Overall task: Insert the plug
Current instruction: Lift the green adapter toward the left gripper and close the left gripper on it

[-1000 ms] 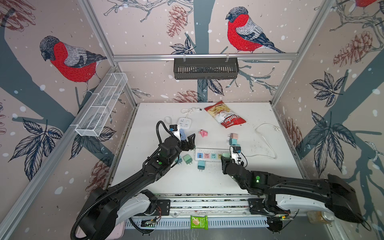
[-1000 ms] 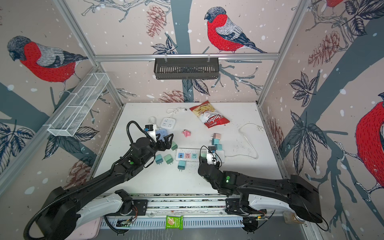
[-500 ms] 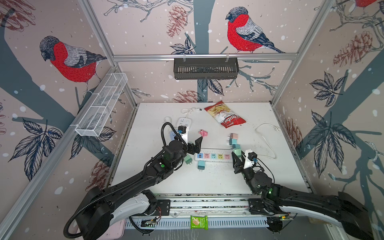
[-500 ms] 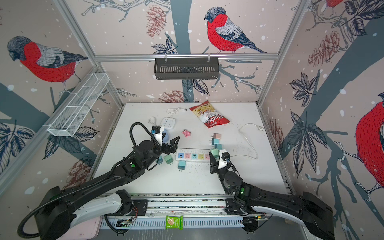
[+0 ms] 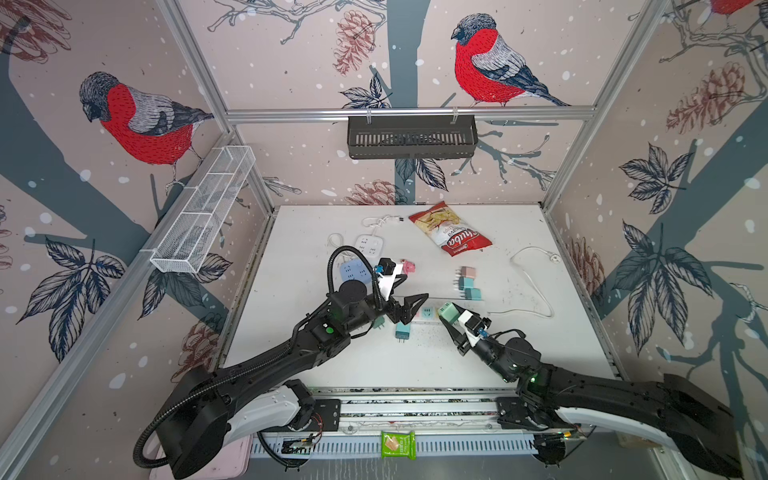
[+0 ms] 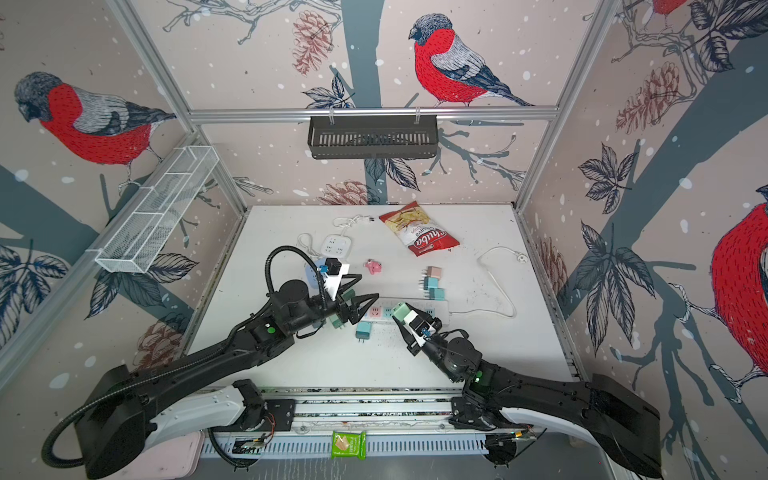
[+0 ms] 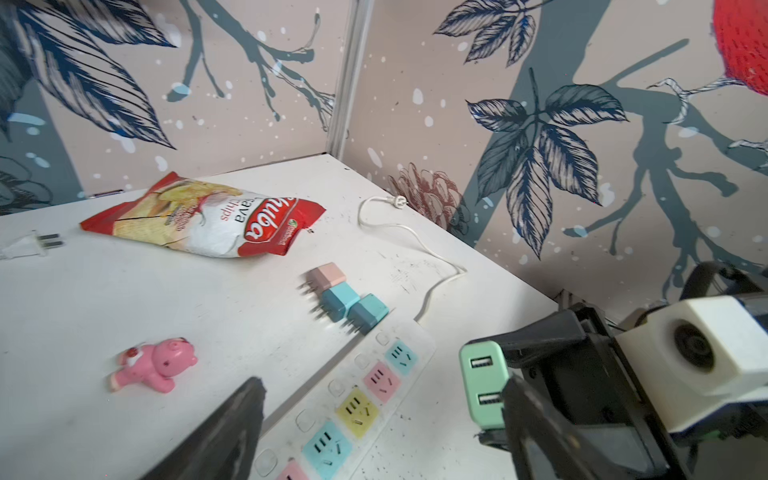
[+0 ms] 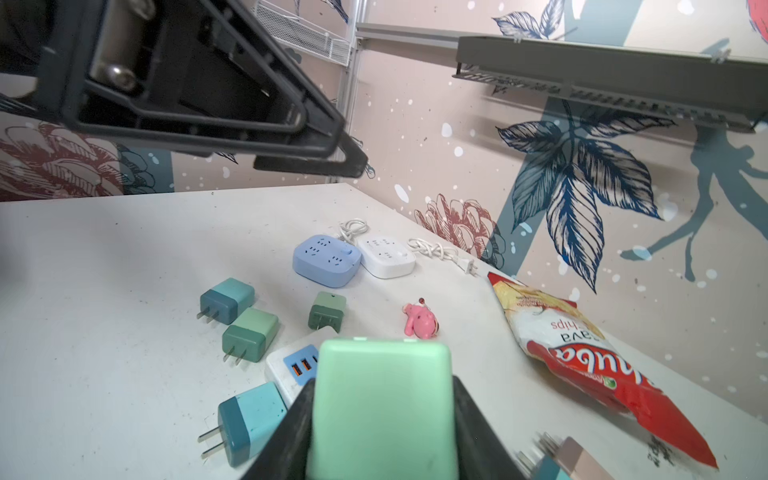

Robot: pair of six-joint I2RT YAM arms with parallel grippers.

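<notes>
My right gripper [image 5: 451,318] is shut on a mint green plug [image 5: 448,311], held above the table over the white power strip [image 5: 428,312]. In the right wrist view the plug [image 8: 382,407] fills the space between the fingers [image 8: 469,419]. My left gripper [image 5: 413,291] is open and empty, hovering over the strip's left part, close to the plug. In the left wrist view the strip [image 7: 357,399] with its coloured sockets lies between the spread fingers [image 7: 232,432], and the plug [image 7: 484,382] shows two USB ports. In the other top view: plug [image 6: 401,311], left gripper [image 6: 366,289].
Three plugs [image 5: 467,282] lie in a row beyond the strip, and loose plugs [image 5: 402,330] lie near its left end. A pink toy [image 5: 409,266], a chips bag [image 5: 451,235], blue and white socket cubes [image 5: 368,245] and the strip's cord [image 5: 536,282] lie farther back.
My left gripper has moved right along the strip toward the right gripper. The right arm has shifted its pose, keeping the mint plug above the strip.
</notes>
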